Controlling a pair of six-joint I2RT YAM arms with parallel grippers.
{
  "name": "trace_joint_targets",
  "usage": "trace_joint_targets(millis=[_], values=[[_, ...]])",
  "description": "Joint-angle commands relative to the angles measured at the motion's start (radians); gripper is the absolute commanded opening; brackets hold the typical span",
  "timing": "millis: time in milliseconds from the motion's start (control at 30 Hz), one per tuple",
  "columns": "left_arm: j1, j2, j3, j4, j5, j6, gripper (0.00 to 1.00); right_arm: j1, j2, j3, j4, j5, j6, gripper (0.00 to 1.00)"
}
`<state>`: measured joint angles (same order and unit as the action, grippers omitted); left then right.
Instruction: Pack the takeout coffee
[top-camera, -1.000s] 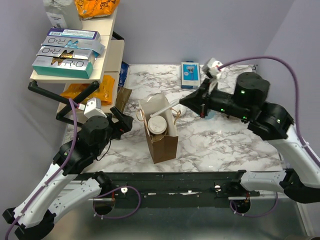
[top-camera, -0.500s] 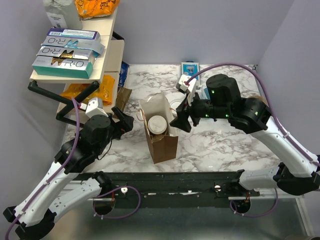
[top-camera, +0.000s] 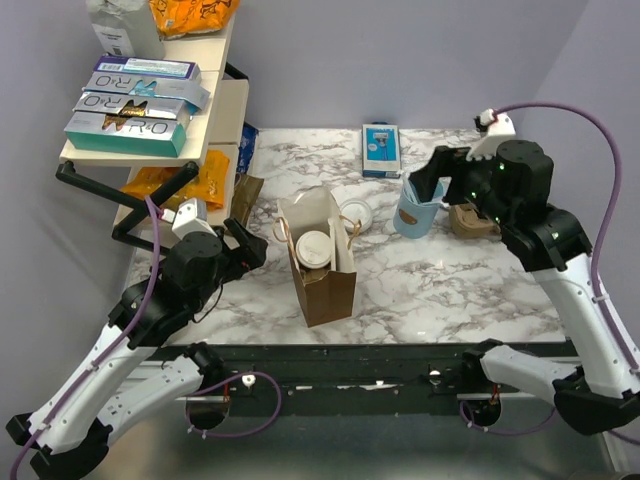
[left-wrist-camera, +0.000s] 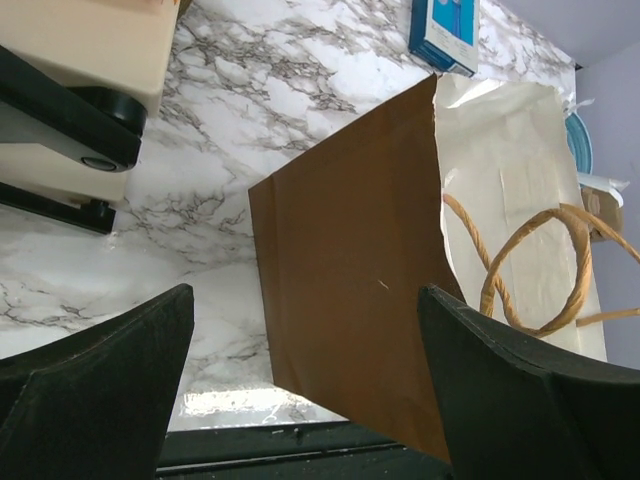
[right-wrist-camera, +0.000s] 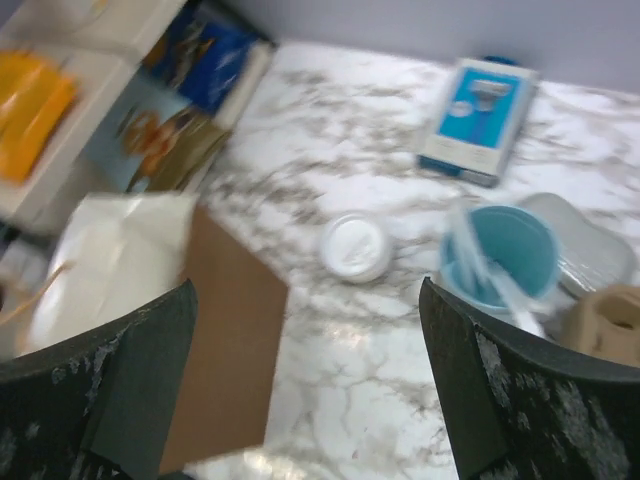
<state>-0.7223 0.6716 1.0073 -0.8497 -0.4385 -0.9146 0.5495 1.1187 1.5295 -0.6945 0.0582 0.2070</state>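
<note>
Paper cup (top-camera: 313, 249) stands upright inside the brown paper bag (top-camera: 327, 290) at mid-tabletop. A round white lid (top-camera: 355, 212) lies flat on the tabletop just right of the bag, between it and the light-blue mug (top-camera: 411, 216). Right gripper (top-camera: 428, 182) hovers over the mug at far right, jaws spread wide with nothing in them. Left gripper (top-camera: 246, 243) sits just left of the bag, jaws also fully apart and empty; the wrist view shows the bag's brown side between them.

Brown bag (top-camera: 325, 290), light-blue mug (top-camera: 415, 215), white lid (top-camera: 355, 213), grey-veined marble table (top-camera: 450, 290).
</note>
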Motion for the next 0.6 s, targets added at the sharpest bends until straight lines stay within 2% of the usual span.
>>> trace_joint_targets(millis=[0,167,300,433,567], values=[[-0.003,-0.030,-0.047,-0.034,0.021,-0.035,0.99,-0.207,-0.082,-0.224,0.110,0.020,0.182,1.00],[-0.003,-0.050,-0.090,-0.110,-0.020,-0.093,0.99,-0.214,-0.254,-0.507,0.182,0.141,0.267,1.00],[-0.003,-0.047,-0.150,-0.078,-0.013,-0.115,0.99,-0.215,-0.385,-0.668,0.243,0.215,0.287,1.00],[-0.003,-0.063,-0.196,-0.028,-0.005,-0.130,0.99,-0.215,-0.464,-0.749,0.256,0.241,0.230,1.00],[-0.002,-0.075,-0.193,-0.054,-0.041,-0.144,0.99,-0.214,-0.505,-0.779,0.250,0.255,0.233,1.00]])
